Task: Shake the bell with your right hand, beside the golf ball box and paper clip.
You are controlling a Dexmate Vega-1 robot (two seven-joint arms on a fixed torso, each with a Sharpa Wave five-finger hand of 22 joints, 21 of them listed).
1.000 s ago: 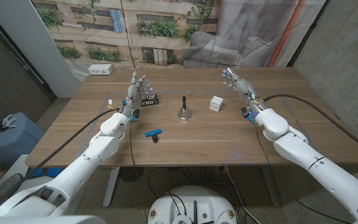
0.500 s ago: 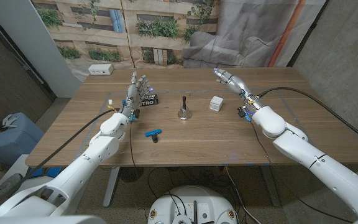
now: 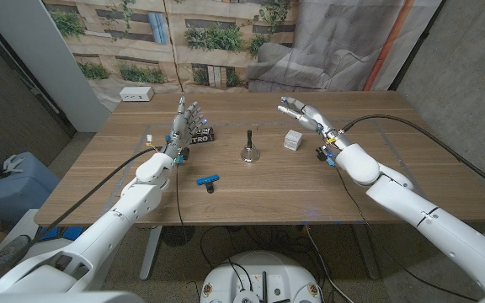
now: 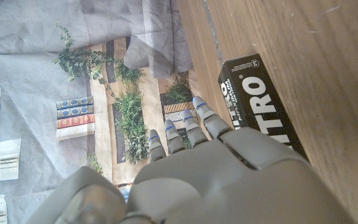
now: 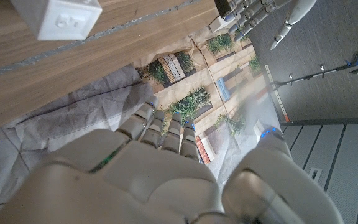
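Note:
A small metal bell (image 3: 248, 152) with an upright black handle stands mid-table. To its left lies the black golf ball box (image 3: 201, 133) (image 4: 263, 102), and a blue clip (image 3: 208, 179) lies nearer the front. My left hand (image 3: 183, 123) (image 4: 216, 168) hovers level by the black box, fingers straight and holding nothing. My right hand (image 3: 301, 113) (image 5: 166, 162) hovers with fingers stretched out, empty, just behind a white cube (image 3: 292, 140) (image 5: 58, 17) to the right of the bell.
A white power block (image 3: 136, 94) sits at the table's back left corner. A black cable runs over the table's (image 3: 276, 189) right part along my right arm. Draped cloth and a printed backdrop hang behind the table.
My right hand has swung left, from the table's right part to just behind the white cube, closer to the bell. The left hand and the objects have not moved.

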